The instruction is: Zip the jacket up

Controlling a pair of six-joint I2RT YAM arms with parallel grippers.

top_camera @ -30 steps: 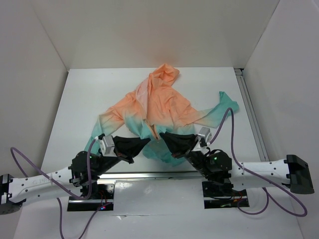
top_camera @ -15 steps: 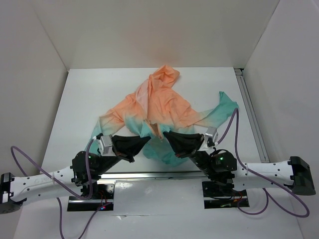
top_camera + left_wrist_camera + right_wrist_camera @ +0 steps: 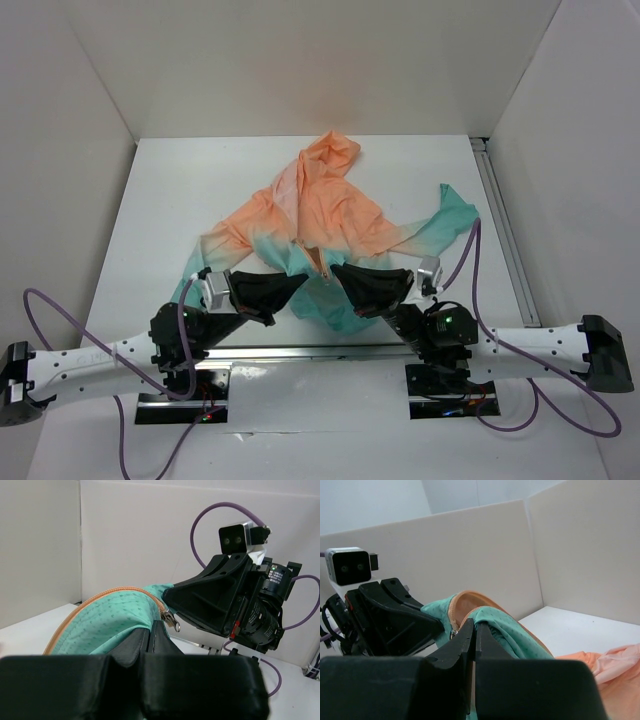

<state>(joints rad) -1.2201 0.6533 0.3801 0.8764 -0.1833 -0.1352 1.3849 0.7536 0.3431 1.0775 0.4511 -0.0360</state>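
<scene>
The jacket (image 3: pixel 322 212) lies spread on the table, peach-orange at the hood and shoulders, teal at the hem. My left gripper (image 3: pixel 296 284) is shut on the teal hem left of the orange zipper tape (image 3: pixel 320 262). My right gripper (image 3: pixel 336 271) is shut on the hem right of it. In the left wrist view the shut fingers (image 3: pixel 159 632) pinch teal cloth (image 3: pixel 107 625), and the metal zipper slider (image 3: pixel 172 621) hangs just beyond them. In the right wrist view the shut fingers (image 3: pixel 465 635) pinch teal cloth (image 3: pixel 507 630) beside the slider (image 3: pixel 453 631).
White walls enclose the table (image 3: pixel 160 190) on three sides. A teal sleeve (image 3: pixel 450 212) trails toward the metal rail (image 3: pixel 500 225) at the right edge. The two grippers face each other a few centimetres apart near the table's front edge.
The right arm has shifted a little to the right and the hem between the two grippers has pulled wider. Both grippers keep their hold.
</scene>
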